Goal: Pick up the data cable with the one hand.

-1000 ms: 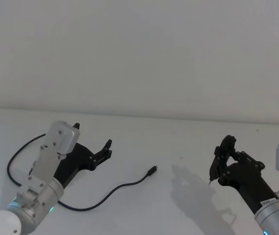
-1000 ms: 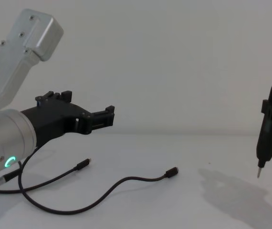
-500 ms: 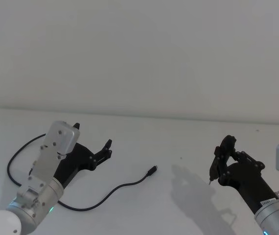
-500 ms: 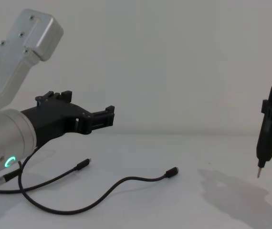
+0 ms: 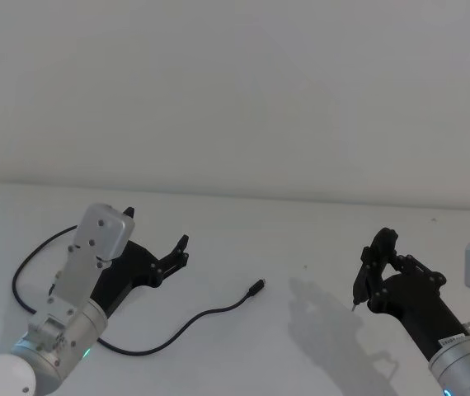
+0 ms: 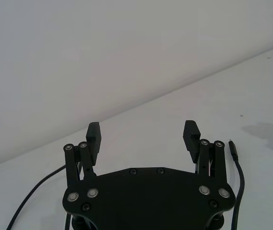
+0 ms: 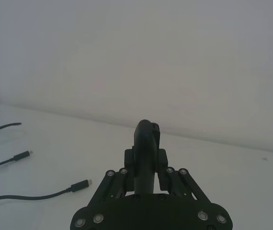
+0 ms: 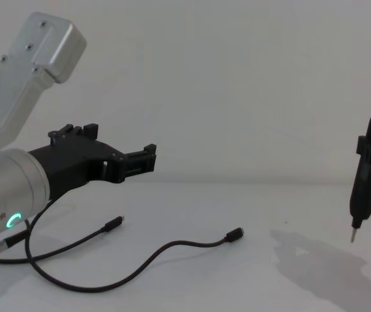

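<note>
Hovering above a white table (image 5: 317,239), the left gripper (image 5: 183,249) is black and blocky and sits on a fat silver cylinder with a green glowing ring. Its jaws stand wide open with nothing between them; the two ribbed pads (image 6: 94,134) face each other across a broad gap. In the chest view the left gripper (image 8: 148,160) is lifted clear of the table and reaches forward and toward the robot's right.

The data cable (image 5: 210,313) lies flat on the table below the jaws, touching neither of them. It is thin and black. Its loose stretch comes out from under the left arm and curves on past the fingertips. Its long axis there runs forward and to the right. The small plug (image 5: 256,286) at that end points the same way, ahead of the jaws and lower. A second plug (image 8: 114,223) lies beneath the jaws, also pointing forward and right. The rest of the cable loops back behind the arm.

The right gripper (image 5: 371,268), holding a slim black screwdriver with a thin metal tip, hangs well apart on the right.
</note>
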You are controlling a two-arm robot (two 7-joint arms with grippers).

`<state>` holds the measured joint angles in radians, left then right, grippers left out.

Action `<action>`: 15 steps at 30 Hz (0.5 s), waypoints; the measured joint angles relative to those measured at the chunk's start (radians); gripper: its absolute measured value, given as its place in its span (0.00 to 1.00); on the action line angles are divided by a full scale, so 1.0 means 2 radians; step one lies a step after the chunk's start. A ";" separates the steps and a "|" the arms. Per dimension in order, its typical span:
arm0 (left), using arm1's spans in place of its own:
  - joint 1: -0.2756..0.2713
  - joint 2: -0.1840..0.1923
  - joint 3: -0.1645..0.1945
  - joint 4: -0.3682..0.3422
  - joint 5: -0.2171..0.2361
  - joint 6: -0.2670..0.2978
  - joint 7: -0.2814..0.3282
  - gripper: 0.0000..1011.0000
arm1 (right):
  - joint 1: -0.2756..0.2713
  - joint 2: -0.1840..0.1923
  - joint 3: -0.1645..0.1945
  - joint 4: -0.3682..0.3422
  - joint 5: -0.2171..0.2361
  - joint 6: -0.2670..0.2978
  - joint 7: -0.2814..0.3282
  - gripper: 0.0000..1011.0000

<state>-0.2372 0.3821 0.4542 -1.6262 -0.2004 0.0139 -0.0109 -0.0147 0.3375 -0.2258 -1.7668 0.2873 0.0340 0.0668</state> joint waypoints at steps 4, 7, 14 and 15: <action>0.000 0.000 0.000 0.000 0.000 0.000 0.000 0.99 | 0.000 0.000 0.000 0.000 0.000 0.000 0.000 0.27; 0.000 0.000 0.000 0.000 0.000 0.000 0.000 0.99 | 0.000 0.000 0.000 0.000 0.000 0.000 0.000 0.27; 0.000 0.000 0.000 0.000 0.000 0.000 0.000 0.99 | 0.000 0.000 0.000 0.000 0.000 0.000 0.000 0.27; 0.000 0.000 0.000 0.000 0.000 0.000 0.000 0.99 | 0.000 0.000 0.000 0.000 0.000 0.000 0.000 0.27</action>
<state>-0.2372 0.3821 0.4542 -1.6262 -0.2004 0.0139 -0.0109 -0.0147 0.3375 -0.2258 -1.7668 0.2873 0.0341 0.0668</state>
